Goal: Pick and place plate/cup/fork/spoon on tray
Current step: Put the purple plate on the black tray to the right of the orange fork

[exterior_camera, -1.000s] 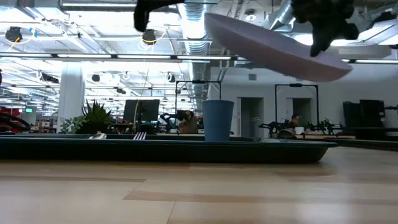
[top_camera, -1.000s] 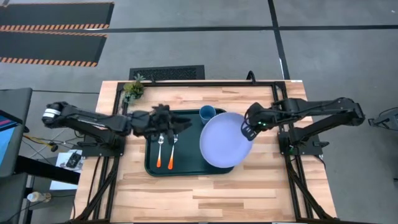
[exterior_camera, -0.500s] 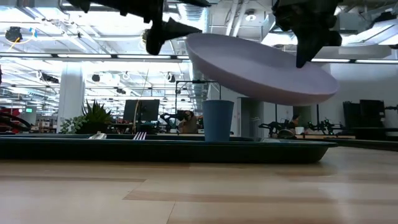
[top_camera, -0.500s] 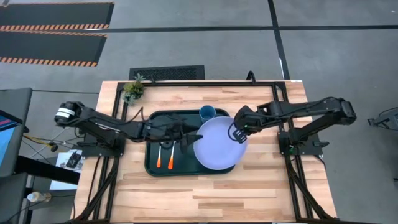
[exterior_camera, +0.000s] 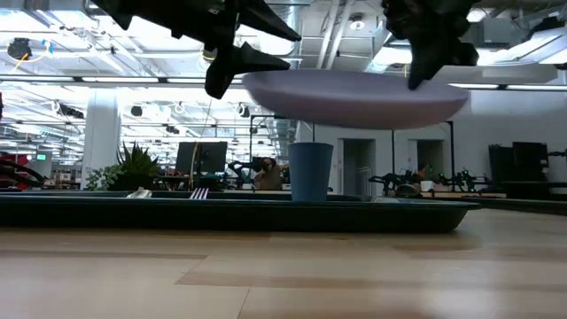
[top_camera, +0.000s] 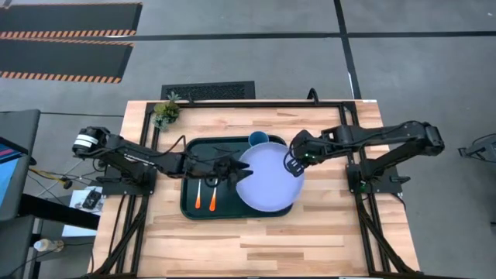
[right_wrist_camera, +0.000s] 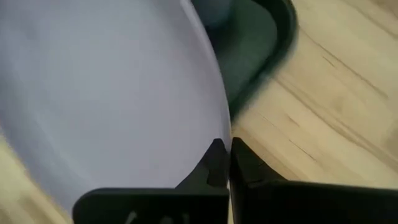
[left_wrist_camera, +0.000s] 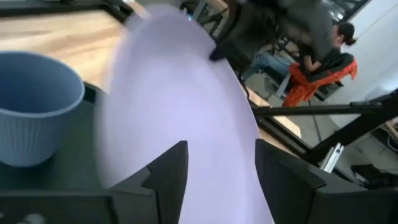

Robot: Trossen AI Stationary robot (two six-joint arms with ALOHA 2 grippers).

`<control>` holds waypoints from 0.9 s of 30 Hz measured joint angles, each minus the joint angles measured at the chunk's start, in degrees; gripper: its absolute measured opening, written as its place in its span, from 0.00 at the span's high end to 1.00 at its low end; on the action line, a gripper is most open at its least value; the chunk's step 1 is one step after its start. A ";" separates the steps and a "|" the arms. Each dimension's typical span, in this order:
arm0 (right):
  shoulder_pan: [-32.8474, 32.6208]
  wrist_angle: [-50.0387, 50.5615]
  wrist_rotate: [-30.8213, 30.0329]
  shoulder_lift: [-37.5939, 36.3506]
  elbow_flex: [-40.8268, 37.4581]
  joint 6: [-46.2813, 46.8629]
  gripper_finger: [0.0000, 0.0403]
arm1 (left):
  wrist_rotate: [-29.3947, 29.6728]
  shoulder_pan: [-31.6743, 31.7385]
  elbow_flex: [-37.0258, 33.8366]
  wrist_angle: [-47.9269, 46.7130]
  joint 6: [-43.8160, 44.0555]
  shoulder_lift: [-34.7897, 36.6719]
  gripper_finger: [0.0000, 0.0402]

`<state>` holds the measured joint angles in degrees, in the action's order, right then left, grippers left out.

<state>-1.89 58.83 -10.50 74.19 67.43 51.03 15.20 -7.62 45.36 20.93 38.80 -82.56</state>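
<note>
Since half a second ago the plate [top_camera: 266, 179] has slid a little farther left over the tray [top_camera: 188, 208] and levelled out; in the low view its underside [exterior_camera: 354, 97] now hangs nearly flat, where it was tilted before, and it sits clear above the tray [exterior_camera: 239, 215] without touching it.

From above, the right claw [top_camera: 293, 163] pinches the plate's rim at about 2 o'clock on the disc. The right wrist view shows its two dark fingers [right_wrist_camera: 214, 163] pressed together on the plate's edge [right_wrist_camera: 112, 87], with the tray's rim [right_wrist_camera: 273, 50] and the desk [right_wrist_camera: 323, 130] beyond.

The left claw [top_camera: 230, 169] is at the plate's 9 o'clock edge, fingers spread. In the left wrist view the plate [left_wrist_camera: 180, 112] fills the space ahead of and between those fingers [left_wrist_camera: 168, 171]; whether they touch it I cannot tell. In the low view this claw [exterior_camera: 232, 55] shows at the plate's left end, just above the rim.

The cup [top_camera: 258, 140] stands upright in the tray's back part, at 12 o'clock from the plate and just beside its rim; it also shows in the low view [exterior_camera: 310, 172] beneath the plate and in the left wrist view [left_wrist_camera: 34, 106]. The spoon [top_camera: 198, 195] and fork [top_camera: 212, 196] lie side by side on the tray's left half, orange handles toward the front edge, at 8 o'clock from the plate.
</note>
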 joint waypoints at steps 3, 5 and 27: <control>0.08 0.22 -0.13 -0.03 0.01 -0.05 1.00 | -0.22 -0.04 0.02 -1.88 0.59 0.00 0.59; 0.11 -0.51 -0.14 -0.04 -0.03 -0.22 1.00 | -0.24 -0.03 0.02 -2.00 1.38 -0.01 0.61; -0.50 2.60 0.09 -0.07 -0.03 -0.31 1.00 | -0.39 0.52 0.09 -19.09 8.53 9.03 0.60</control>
<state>-2.39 61.44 -10.41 74.13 67.40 50.72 14.81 -7.10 45.45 1.84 47.33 -73.54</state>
